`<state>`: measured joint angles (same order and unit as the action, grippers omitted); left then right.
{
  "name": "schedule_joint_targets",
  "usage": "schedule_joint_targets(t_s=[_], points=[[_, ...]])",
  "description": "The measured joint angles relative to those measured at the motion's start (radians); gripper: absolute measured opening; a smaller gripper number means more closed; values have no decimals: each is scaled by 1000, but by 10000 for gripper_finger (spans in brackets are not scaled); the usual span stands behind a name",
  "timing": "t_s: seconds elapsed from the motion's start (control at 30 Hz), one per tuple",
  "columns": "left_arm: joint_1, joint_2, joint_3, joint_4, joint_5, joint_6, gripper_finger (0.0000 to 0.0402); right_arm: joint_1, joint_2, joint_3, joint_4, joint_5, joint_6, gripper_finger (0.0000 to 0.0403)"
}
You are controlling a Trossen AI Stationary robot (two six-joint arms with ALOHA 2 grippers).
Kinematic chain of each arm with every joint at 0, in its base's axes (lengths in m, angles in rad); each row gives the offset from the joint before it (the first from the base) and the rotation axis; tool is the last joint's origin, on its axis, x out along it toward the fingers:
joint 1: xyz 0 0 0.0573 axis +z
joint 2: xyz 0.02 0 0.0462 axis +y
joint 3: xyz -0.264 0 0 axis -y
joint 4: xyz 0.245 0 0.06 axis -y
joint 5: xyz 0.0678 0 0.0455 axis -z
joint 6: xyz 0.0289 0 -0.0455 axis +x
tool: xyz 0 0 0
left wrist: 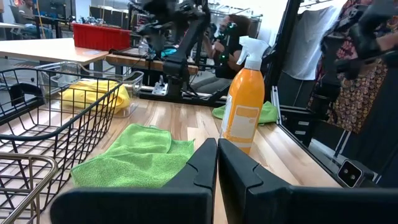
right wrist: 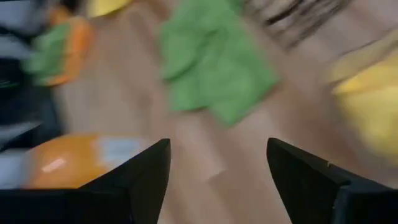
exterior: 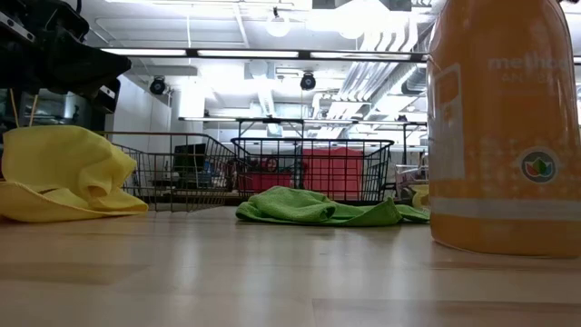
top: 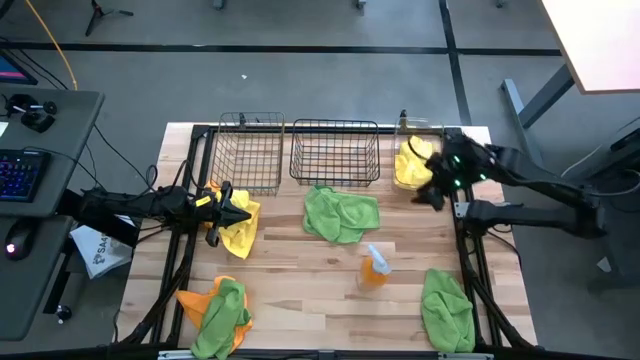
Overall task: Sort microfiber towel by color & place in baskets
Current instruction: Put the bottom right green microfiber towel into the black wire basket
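My left gripper (top: 228, 208) (left wrist: 217, 165) is shut and hangs over a yellow towel (top: 238, 228) (exterior: 64, 173) that lies bunched on the left of the table; nothing shows between its fingers. My right gripper (top: 432, 192) (right wrist: 219, 149) is open and empty, just on the near side of the clear bin (top: 415, 128), which holds another yellow towel (top: 410, 165). A green towel (top: 340, 215) (left wrist: 140, 155) lies spread in front of the two wire baskets (top: 250, 150) (top: 335, 150). Another green towel (top: 447, 310) lies at the near right. An orange and a green towel (top: 215, 315) lie heaped at the near left.
An orange spray bottle (top: 375, 265) (exterior: 504, 127) stands upright near the table's middle, between the green towels. Both wire baskets look empty. Bare wood lies between the bottle and the near-left heap. A desk with a keyboard (top: 20, 170) stands left of the table.
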<state>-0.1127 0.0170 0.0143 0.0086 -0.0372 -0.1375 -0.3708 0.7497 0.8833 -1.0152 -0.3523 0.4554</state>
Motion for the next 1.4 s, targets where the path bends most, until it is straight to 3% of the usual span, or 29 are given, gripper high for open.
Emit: schedule_joint_targets(t_s=[0.17, 0.3, 0.53, 0.67, 0.8, 1.0, 1.4], points=[[0, 0, 0, 0, 0, 0, 3, 344, -69, 0, -14, 46, 334, 252], [0, 0, 0, 0, 0, 0, 3, 633, -21, 0, -13, 131, 561, 252], [0, 0, 0, 0, 0, 0, 3, 1061, 227, 0, -7, 138, 861, 252], [0, 0, 0, 0, 0, 0, 3, 1223, 403, 0, -4, 130, 978, 251], [0, 0, 0, 0, 0, 0, 3, 1300, 561, 0, 37, 67, 1029, 252], [0, 0, 0, 0, 0, 0, 3, 1308, 735, 0, 98, 8, 1048, 252], [0, 0, 0, 0, 0, 0, 3, 1308, 952, 3, 209, -12, 1049, 251]])
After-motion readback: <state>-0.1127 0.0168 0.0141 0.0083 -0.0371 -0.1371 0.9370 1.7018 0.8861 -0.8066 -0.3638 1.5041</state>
